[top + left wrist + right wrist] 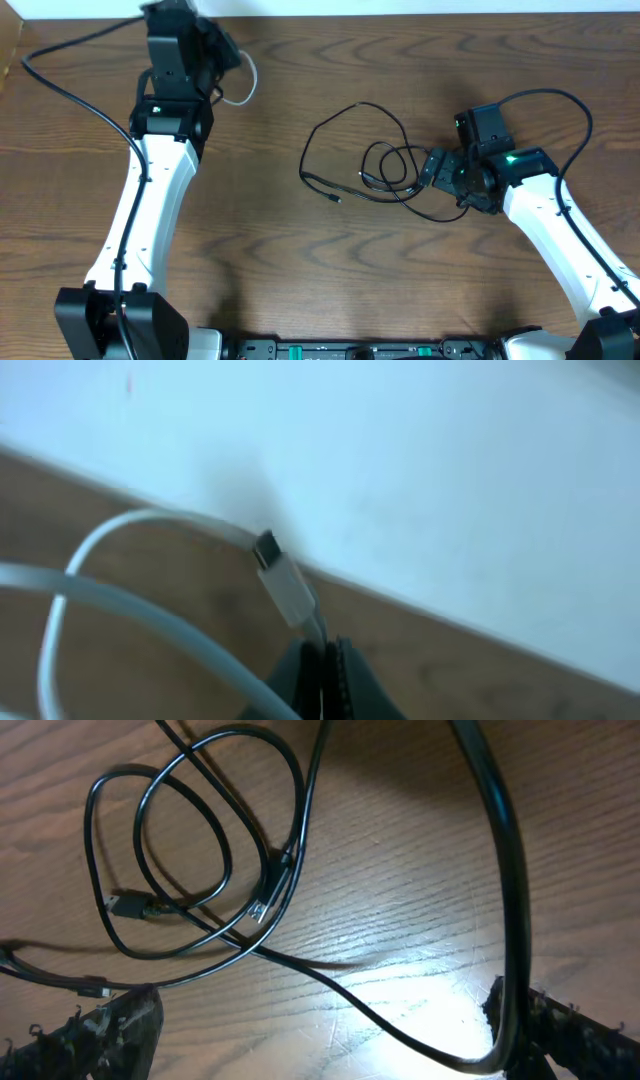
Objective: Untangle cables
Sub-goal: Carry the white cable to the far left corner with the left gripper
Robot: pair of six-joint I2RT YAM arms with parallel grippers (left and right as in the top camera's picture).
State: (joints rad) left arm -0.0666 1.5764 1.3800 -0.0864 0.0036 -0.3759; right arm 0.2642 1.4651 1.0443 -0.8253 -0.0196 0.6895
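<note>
A: Overhead?
B: The white cable (pixel 243 88) hangs from the raised left gripper; the black cables (pixel 372 165) are tangled right of centre.
A: Left wrist?
B: The left gripper (pixel 325 660) is clenched on the white cable's plug end.
A: Right wrist?
B: The right gripper (pixel 330 1035) is spread wide, grasping nothing.

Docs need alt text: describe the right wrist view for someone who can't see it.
Thin black cables lie in tangled, overlapping loops on a wooden table, small plugs showing. The open fingers frame the bottom corners, and a black cord curves up past one of them.
</note>
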